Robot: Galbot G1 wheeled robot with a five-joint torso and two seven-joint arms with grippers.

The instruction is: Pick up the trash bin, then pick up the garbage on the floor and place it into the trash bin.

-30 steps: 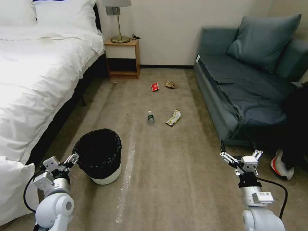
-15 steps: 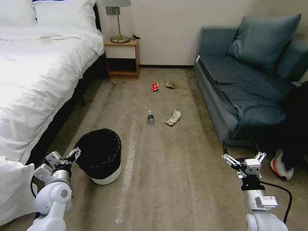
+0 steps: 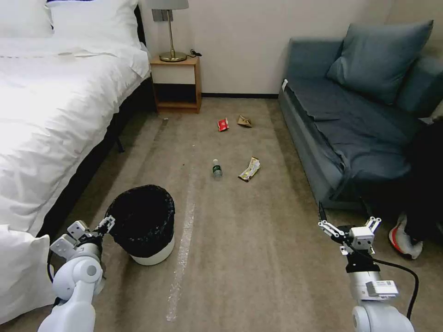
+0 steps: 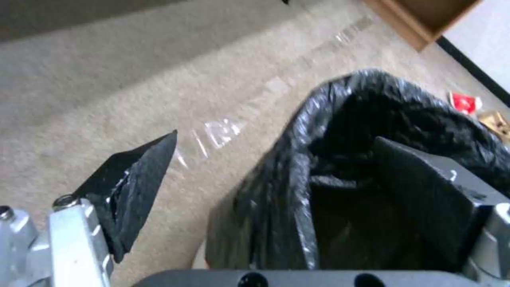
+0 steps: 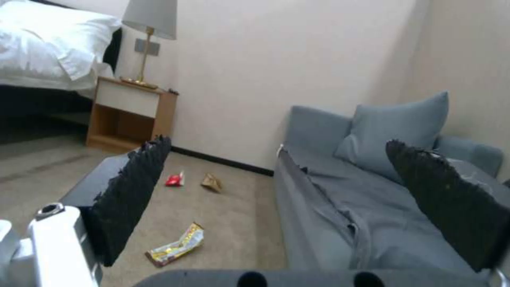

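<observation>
The trash bin (image 3: 144, 226), white with a black bag over its rim, stands on the carpet near the bed. My left gripper (image 3: 92, 229) is open at the bin's near-left rim. In the left wrist view one finger (image 4: 133, 191) is outside the trash bin (image 4: 297, 167) and the other is inside it. The garbage lies farther ahead: a clear bottle (image 3: 216, 169), a yellow-white wrapper (image 3: 249, 168), a red packet (image 3: 223, 124) and brown paper (image 3: 244, 121). My right gripper (image 3: 349, 228) hangs open near the sofa, holding nothing.
A white bed (image 3: 50, 115) runs along the left and a blue-grey sofa (image 3: 350, 124) along the right. A wooden nightstand (image 3: 176, 85) with a lamp stands at the back wall. A strip of clear film (image 3: 182, 258) lies beside the bin. A shoe (image 3: 406, 240) shows at the right.
My left arm has sunk a little and its gripper has settled at the bin's rim. The right gripper has barely moved. The bin and the garbage lie as before.
</observation>
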